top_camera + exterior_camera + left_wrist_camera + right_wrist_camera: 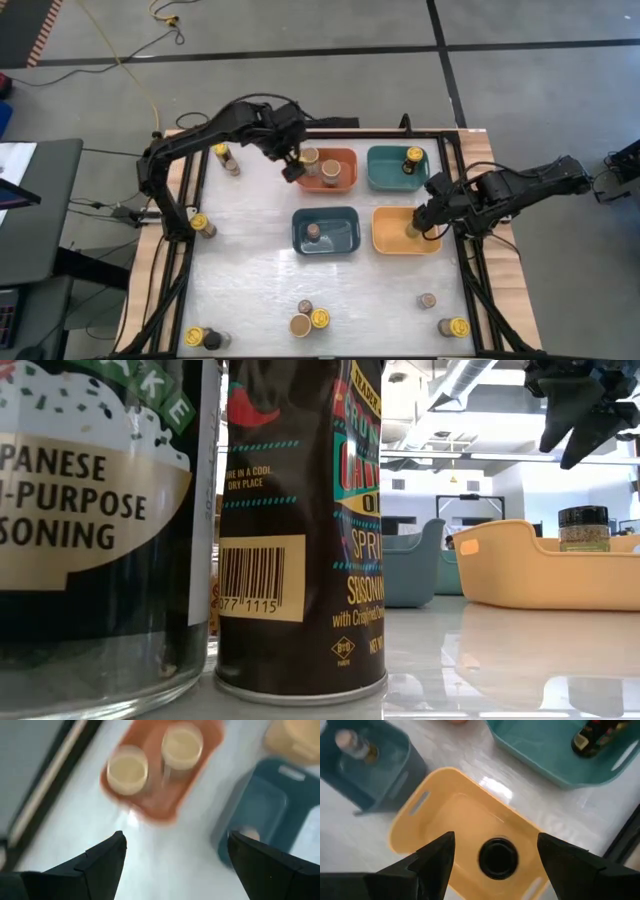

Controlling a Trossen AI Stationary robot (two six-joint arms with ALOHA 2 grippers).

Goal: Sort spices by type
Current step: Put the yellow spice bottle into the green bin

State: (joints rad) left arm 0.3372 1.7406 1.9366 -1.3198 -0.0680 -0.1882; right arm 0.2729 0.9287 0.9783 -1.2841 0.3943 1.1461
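Spices: 1 round dark-lidded jar (497, 857) stands in smooth yellow bin (442, 802).

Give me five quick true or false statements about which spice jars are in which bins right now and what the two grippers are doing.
1. The orange rectangular bin holds two tan-lidded jars. True.
2. The yellow rectangular bin holds three jars. False: only one dark-lidded jar stands in it.
3. The right gripper is above the yellow bin with open fingers, gripping nothing. True.
4. The left gripper is shut on a tan-lidded jar. False: its fingers are open and empty, beside the orange bin.
5. The dark blue bin holds one small jar. True.
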